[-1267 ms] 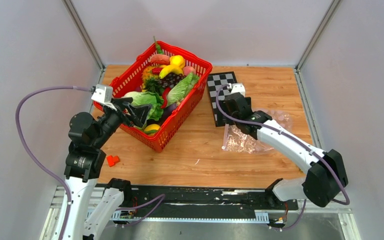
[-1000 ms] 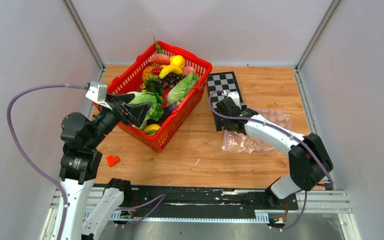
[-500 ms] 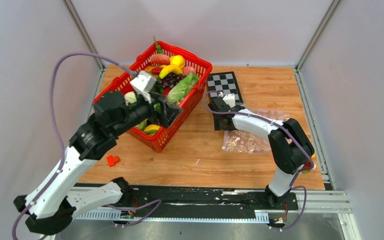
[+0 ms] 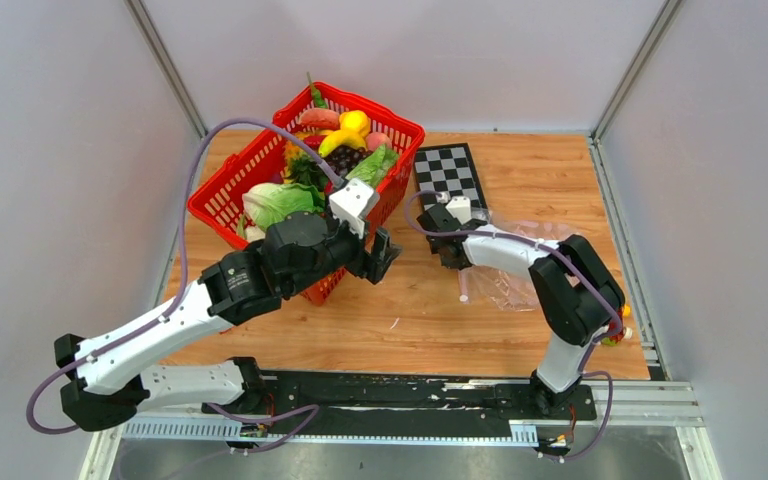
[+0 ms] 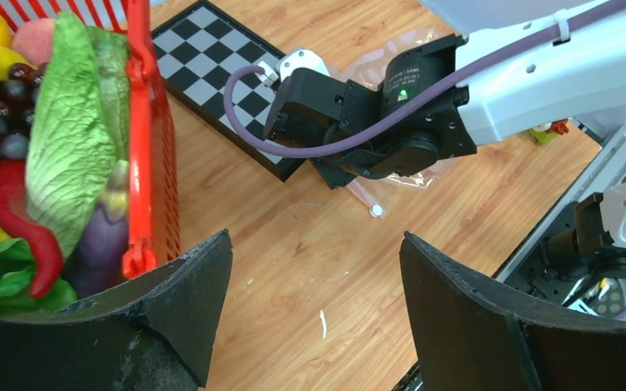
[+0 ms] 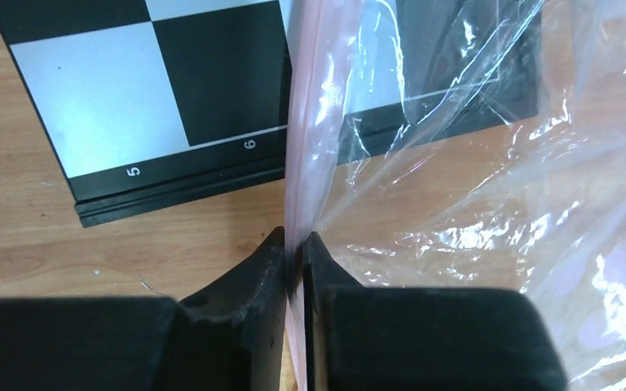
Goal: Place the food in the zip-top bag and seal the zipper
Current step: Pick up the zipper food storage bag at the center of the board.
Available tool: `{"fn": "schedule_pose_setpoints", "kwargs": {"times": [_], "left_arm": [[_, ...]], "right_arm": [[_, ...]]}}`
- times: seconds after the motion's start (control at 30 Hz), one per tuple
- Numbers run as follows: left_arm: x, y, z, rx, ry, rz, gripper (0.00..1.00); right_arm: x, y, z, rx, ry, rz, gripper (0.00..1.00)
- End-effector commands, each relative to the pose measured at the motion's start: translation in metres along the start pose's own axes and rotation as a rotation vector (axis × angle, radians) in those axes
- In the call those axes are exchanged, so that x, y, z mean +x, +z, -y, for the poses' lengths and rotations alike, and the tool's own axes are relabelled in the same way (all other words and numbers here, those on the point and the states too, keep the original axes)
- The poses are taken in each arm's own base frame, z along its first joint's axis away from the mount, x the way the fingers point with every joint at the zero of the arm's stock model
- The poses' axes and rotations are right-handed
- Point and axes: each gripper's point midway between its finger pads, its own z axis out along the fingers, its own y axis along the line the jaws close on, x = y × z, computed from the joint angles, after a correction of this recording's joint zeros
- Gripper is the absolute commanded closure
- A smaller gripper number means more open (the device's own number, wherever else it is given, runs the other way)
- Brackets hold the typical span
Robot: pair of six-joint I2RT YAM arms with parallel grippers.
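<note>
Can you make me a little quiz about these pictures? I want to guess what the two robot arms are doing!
1. Fill in the word: the lettuce lies in the red ____.
2. True or false: the left gripper is holding the lettuce.
3. Pick one. The right gripper is pinching: A the lettuce, B the pink zipper, C nothing.

Key: 1 basket. 2 false, it is open and empty. 3 B.
</note>
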Motion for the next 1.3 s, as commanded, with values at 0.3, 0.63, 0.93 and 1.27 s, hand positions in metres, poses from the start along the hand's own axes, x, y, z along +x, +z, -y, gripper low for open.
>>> {"fn": "schedule_pose_setpoints", "kwargs": {"times": [0.3,0.63,0.93,1.27], "left_arm": [[0.009,0.025,0.032,0.043,-0.014,0.014,0.18],[0.044,0.056,0.058,0.128,-0.082,-0.04,0.17],[0.081,0.076,0.085,0.223,-0.099,-0.112,0.21],[0.123,0.108,0.094,0.216,-0.17,-0.165,0.25]], "right_arm": [[-0.026,-0.06,-0.001,-0.24,0.091,0.175,1.0],[-0.019,-0.129,-0.001,-0.611,0.278,0.207,0.99],[-0.022,-0.169,0.007,-0.775,0.411,0.242,0.99],[-0.026,-0.185,0.002,-0.861,0.495,0.251,0.99]]}}
